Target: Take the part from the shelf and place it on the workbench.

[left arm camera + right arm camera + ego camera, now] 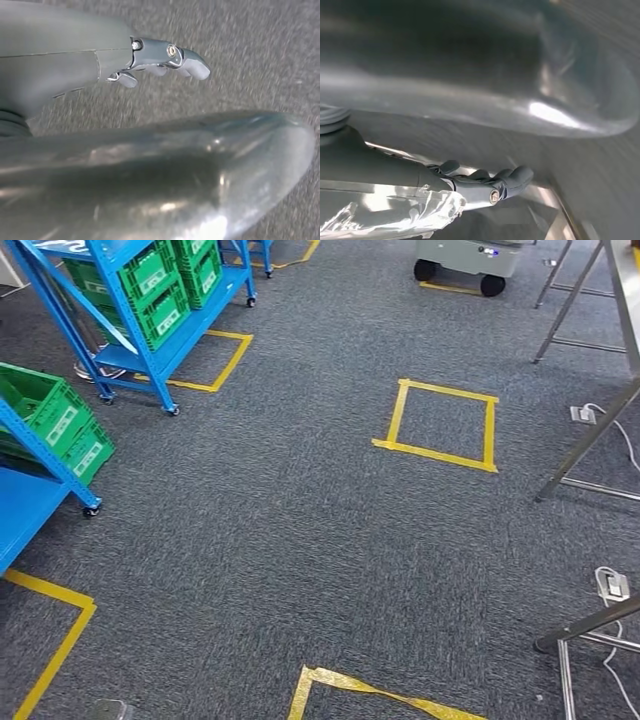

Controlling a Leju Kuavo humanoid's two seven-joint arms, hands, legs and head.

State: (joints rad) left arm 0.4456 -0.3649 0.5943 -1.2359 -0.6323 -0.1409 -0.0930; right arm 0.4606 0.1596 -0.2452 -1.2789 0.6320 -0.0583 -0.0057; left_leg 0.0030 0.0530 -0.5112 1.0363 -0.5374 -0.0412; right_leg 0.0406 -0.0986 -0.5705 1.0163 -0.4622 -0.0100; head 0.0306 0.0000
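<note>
Left hand (158,60) empty, fingers loosely extended over carpet; right hand (486,185) empty, with crinkly clear wrap on it, blurred, cut off at edge.

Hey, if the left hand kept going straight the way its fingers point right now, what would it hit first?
Probably just the grey carpet. The left hand holds nothing, and the left wrist view shows nothing ahead of its fingers besides floor, though depth there is unclear.
</note>
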